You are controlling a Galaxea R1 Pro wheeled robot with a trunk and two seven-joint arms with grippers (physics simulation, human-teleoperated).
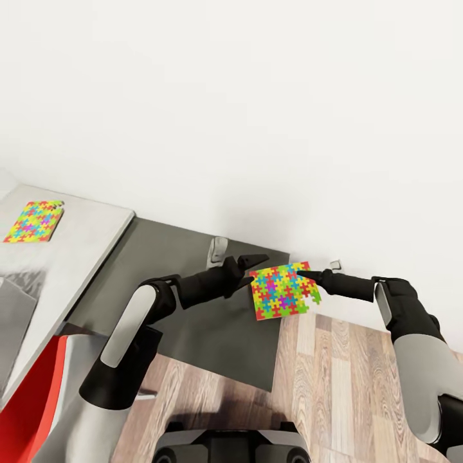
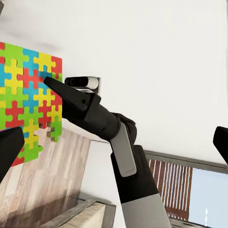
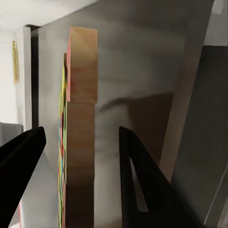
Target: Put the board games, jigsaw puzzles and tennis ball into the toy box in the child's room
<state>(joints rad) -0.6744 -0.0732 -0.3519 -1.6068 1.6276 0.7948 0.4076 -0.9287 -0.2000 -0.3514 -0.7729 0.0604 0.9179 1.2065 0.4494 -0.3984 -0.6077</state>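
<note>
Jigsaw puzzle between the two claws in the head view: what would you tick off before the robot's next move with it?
1. Right gripper straddles the jigsaw puzzle's edge: ok.
2. Right gripper clamped on it: not ok; the right wrist view shows gaps on both sides of the slab.
3. Left gripper clamped on it: not ok; it sits at the opposite edge with fingers spread wide.
4. Puzzle resting on the table: cannot tell; it sits at the dark wing's corner, partly over the floor.
5. Way to the toy box: cannot tell.
6. Second puzzle waiting flat on the light top: ok.
</note>
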